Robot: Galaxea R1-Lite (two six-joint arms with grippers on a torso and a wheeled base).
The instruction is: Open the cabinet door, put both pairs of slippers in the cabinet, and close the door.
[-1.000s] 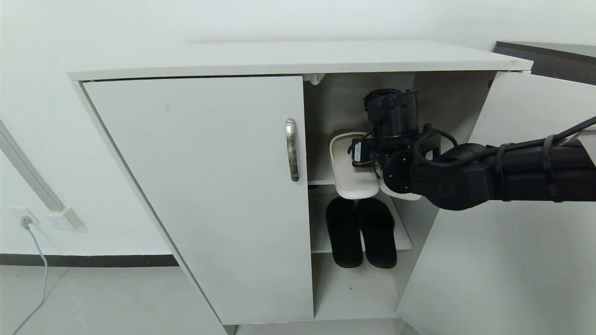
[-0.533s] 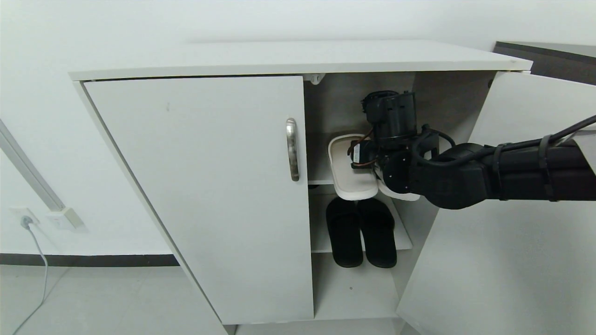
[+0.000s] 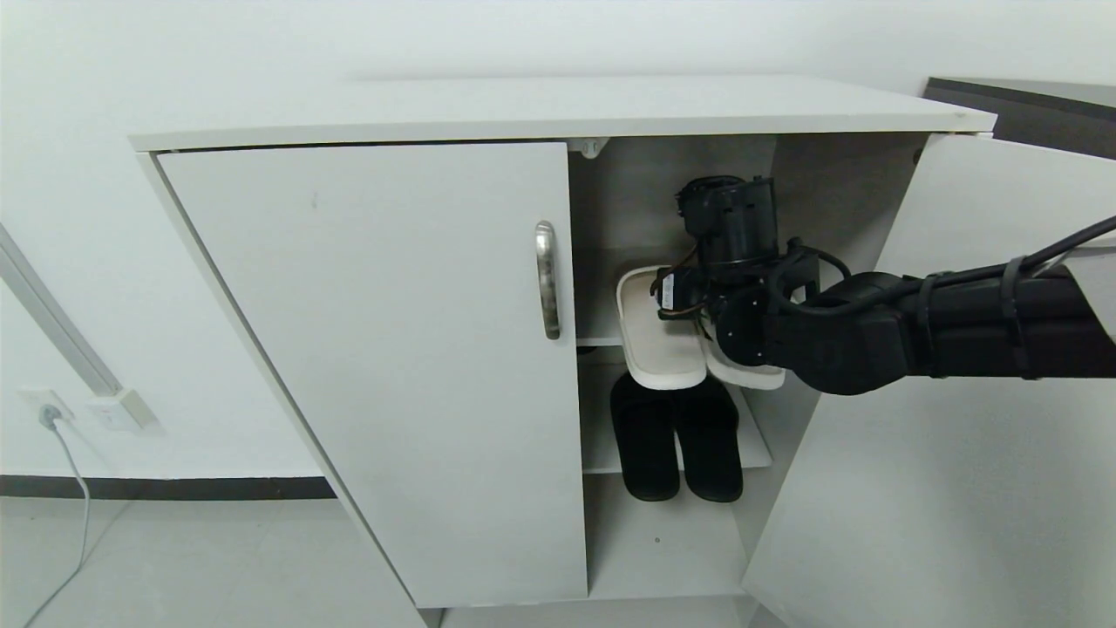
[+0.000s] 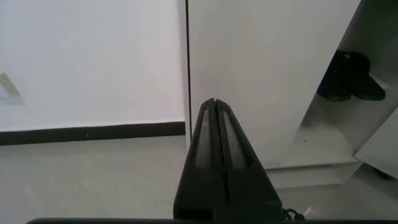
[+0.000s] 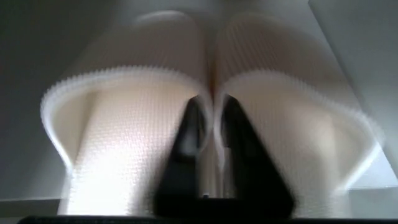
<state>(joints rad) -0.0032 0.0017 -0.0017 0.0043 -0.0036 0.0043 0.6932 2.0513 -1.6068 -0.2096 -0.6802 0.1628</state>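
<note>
- Right door (image 3: 950, 366) of the cabinet (image 3: 558, 105) is open; left door (image 3: 375, 366) is shut.
- Black slippers (image 3: 676, 440) sit on the lower shelf (image 3: 758, 453), heels overhanging its front edge. First pair looks done.
- White slippers (image 3: 658, 336) are inside the opening at upper-shelf level, heels poking out. Can't tell if they rest on that shelf.
- Right end effector (image 5: 214, 134) is opening at the pair's inner strap edges.
- Left end effector (image 4: 214, 109) is closed, empty, outside the cabinet.
- Remaining: release, pull out, close the door.
- White pair: side by side, touching, ribbed straps, flat pale soles.
</note>
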